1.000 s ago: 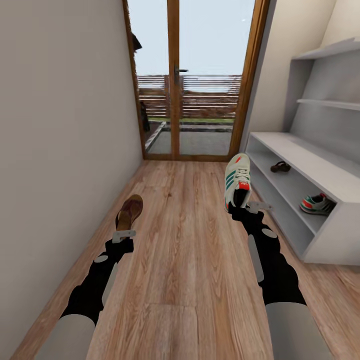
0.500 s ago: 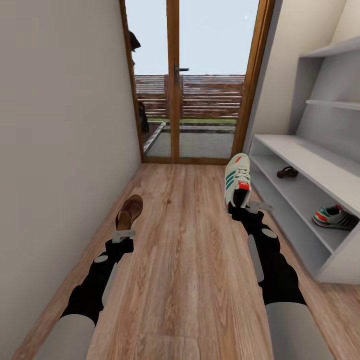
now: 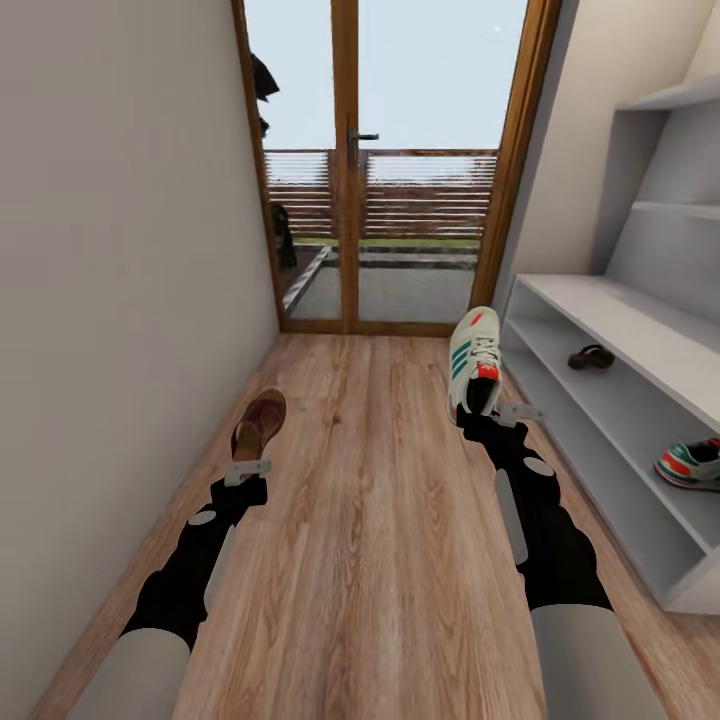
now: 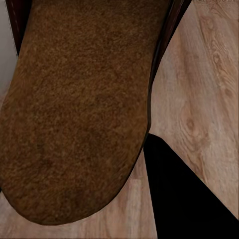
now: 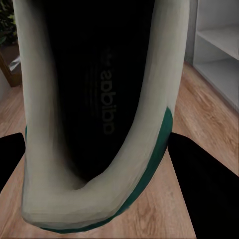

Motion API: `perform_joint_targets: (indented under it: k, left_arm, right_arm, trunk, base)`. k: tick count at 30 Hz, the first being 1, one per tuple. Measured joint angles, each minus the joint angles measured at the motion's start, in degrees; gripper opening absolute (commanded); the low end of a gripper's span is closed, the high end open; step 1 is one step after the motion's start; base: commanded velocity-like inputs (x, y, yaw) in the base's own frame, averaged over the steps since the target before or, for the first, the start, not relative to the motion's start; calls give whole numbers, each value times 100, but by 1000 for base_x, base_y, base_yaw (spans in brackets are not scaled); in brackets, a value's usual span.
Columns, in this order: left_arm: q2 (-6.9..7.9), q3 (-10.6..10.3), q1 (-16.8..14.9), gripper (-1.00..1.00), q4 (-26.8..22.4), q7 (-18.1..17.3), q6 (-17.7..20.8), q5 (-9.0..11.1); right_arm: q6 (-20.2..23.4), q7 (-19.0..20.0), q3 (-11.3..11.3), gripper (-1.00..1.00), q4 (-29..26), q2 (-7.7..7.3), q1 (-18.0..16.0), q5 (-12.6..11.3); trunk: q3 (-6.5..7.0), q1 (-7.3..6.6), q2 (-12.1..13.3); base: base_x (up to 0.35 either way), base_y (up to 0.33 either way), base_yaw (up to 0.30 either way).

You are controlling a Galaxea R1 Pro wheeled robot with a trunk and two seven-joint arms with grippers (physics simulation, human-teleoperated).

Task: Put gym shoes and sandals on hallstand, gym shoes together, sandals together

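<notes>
Half the job looks done: one brown sandal (image 3: 590, 356) and one gym shoe (image 3: 690, 463) already lie well apart on the hallstand's (image 3: 640, 330) middle shelf. The other two are in hand above the corridor floor (image 3: 380, 520). The left tool (image 3: 248, 468) pinches the second sandal (image 3: 259, 423) by one end, and the right tool (image 3: 497, 411) is clamped on the second gym shoe's (image 3: 474, 362) heel; both await placing beside their partners.

Both arms reach forward, side by side and well apart. The left gripper (image 3: 249, 458) is clamped on a sandal (image 3: 259, 423) projecting beyond its jaws; the right gripper (image 3: 487, 412) grips a gym shoe (image 3: 473, 363) standing above its jaws.
</notes>
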Motion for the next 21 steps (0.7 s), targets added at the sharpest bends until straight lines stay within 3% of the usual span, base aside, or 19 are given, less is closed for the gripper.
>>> perform_joint_targets:
  k: [21]
  left_arm:
    - [0, 0, 0, -100, -2, 0, 0, 0]
  right_arm:
    - [0, 0, 3, -100, -2, 0, 0, 0]
  trunk:
    - [0, 0, 0]
  base:
    - [349, 0, 0]
